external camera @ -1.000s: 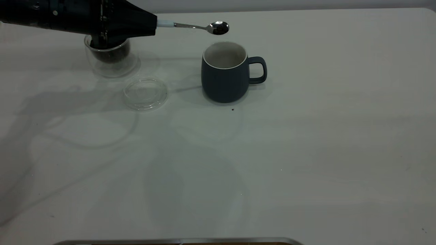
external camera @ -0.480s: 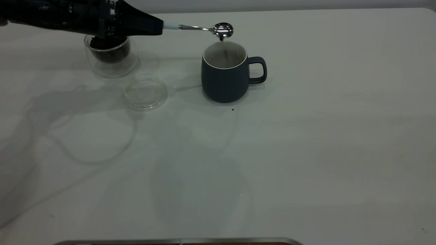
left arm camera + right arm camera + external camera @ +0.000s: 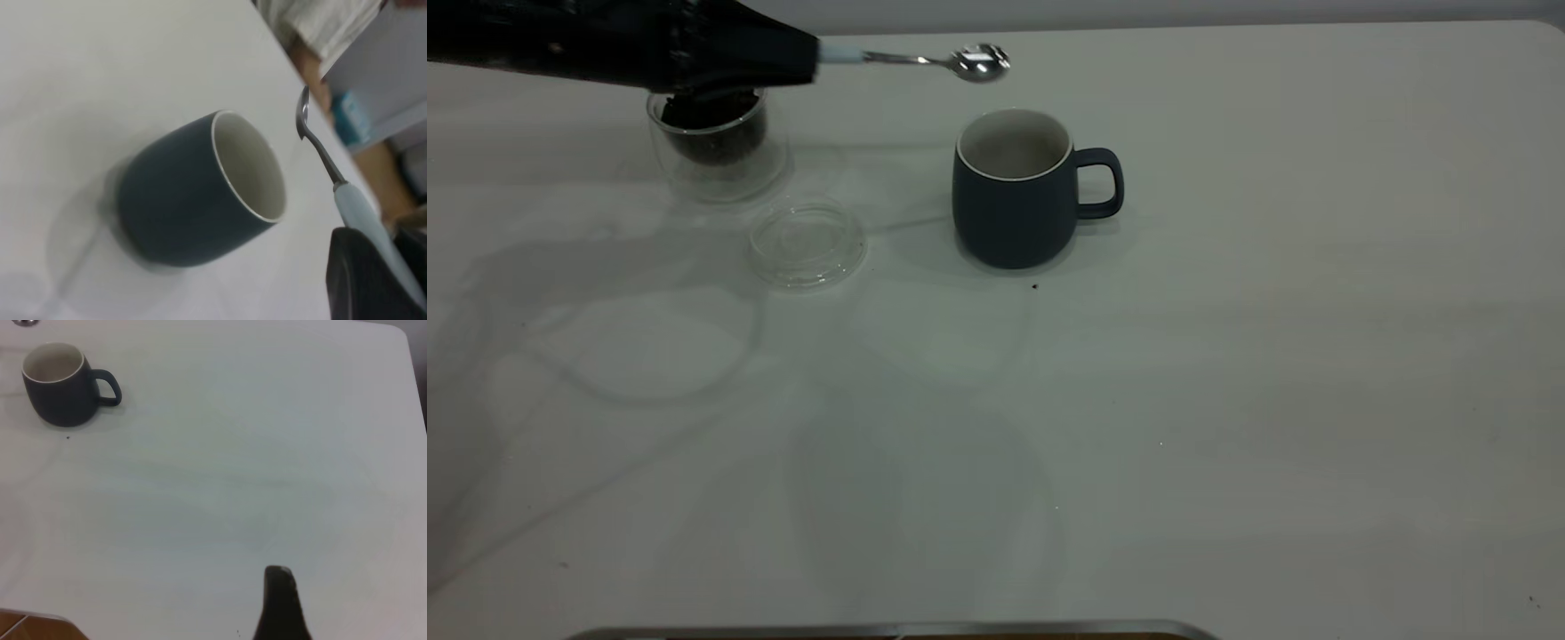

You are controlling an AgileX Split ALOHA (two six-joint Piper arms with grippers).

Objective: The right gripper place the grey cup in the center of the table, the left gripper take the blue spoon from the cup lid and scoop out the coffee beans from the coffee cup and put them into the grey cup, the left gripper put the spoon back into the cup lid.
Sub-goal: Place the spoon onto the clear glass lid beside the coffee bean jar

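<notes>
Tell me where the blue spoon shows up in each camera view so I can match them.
Exterior view: the blue spoon is at top centre, held level above the table.
Left wrist view: at the right edge, beside the mug's rim.
Right wrist view: only its bowl shows, cut off at the top-left corner.
Shared landmark: the grey cup.

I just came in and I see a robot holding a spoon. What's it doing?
The left gripper holds the blue spoon by its handle, up in the air just behind the grey cup. The spoon bowl looks empty now. The coffee cup with coffee beans sits under the arm, and the cup lid lies empty on the table. The right gripper waits off to the side.
</notes>
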